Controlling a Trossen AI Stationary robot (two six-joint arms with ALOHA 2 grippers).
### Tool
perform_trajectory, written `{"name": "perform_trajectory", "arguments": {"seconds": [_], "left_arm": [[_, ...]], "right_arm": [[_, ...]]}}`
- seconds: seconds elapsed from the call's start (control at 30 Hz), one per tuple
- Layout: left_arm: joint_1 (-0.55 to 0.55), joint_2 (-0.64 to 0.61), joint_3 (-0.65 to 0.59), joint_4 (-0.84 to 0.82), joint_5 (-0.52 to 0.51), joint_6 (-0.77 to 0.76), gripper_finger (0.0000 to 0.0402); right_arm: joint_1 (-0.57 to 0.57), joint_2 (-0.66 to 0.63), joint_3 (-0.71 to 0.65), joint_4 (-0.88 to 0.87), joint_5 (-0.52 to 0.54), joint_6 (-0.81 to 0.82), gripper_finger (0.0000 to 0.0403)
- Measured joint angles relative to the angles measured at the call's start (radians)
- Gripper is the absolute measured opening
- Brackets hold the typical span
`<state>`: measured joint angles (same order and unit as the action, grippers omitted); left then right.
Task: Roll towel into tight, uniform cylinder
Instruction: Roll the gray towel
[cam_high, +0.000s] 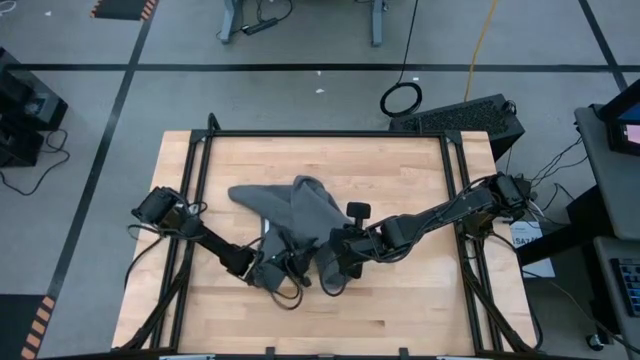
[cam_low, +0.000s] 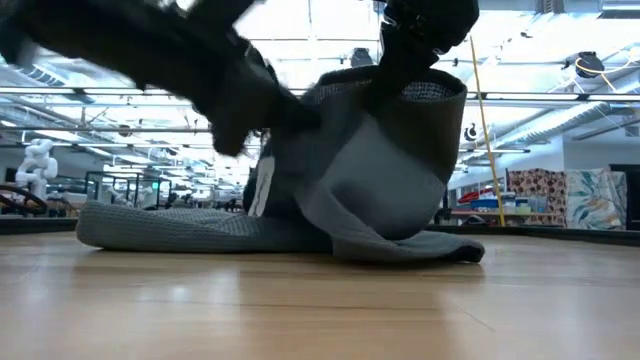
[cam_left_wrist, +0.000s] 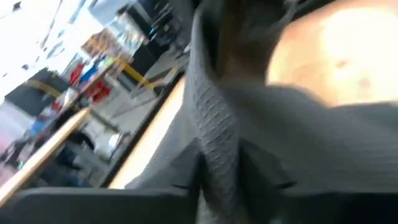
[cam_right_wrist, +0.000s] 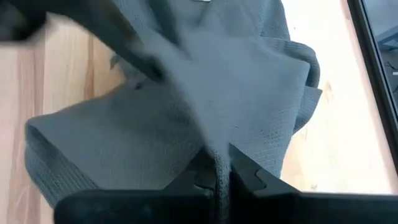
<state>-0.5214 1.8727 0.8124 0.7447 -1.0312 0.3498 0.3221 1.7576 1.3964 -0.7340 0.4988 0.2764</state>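
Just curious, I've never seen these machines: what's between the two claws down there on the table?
From above, only the grey towel: a bunched fold spans from the left claw to the right claw. Both pinch it.

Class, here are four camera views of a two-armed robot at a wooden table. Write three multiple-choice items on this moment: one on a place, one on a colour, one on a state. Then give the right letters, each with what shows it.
1. Where do both tools meet the towel?
A. At its near edge
B. At its far corner
C. Off the table

2. What colour is the towel?
A. White
B. Dark grey
C. Red

3. What state is the towel in?
A. A tight, even roll
B. Spread flat
C. Crumpled, partly lifted

Key:
1 A: in the high view the left tool and right tool sit at the near edge of the towel.
2 B: every view shows dark grey cloth.
3 C: in the low view part of it hangs raised while the rest lies on the table; each wrist view shows a fold pinched between the fingers.
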Motion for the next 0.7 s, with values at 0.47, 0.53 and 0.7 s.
{"name": "perform_trajectory", "arguments": {"seconds": [0.47,0.53,0.7], "left_arm": [[-0.063,-0.22,0.0,-0.237,0.248,-0.164,0.001],[-0.032,-0.228,0.0,-0.279,0.357,-0.237,0.001],[0.034,-0.225,0.0,-0.337,0.559,-0.365,0.001]], "right_arm": [[0.035,0.0,0.001,0.006,-0.006,-0.046,0.0008],[0.05,0.0,0.0,0.005,0.023,-0.058,0.0017],[0.099,0.0,-0.001,-0.041,0.102,-0.026,0.0066]]}}
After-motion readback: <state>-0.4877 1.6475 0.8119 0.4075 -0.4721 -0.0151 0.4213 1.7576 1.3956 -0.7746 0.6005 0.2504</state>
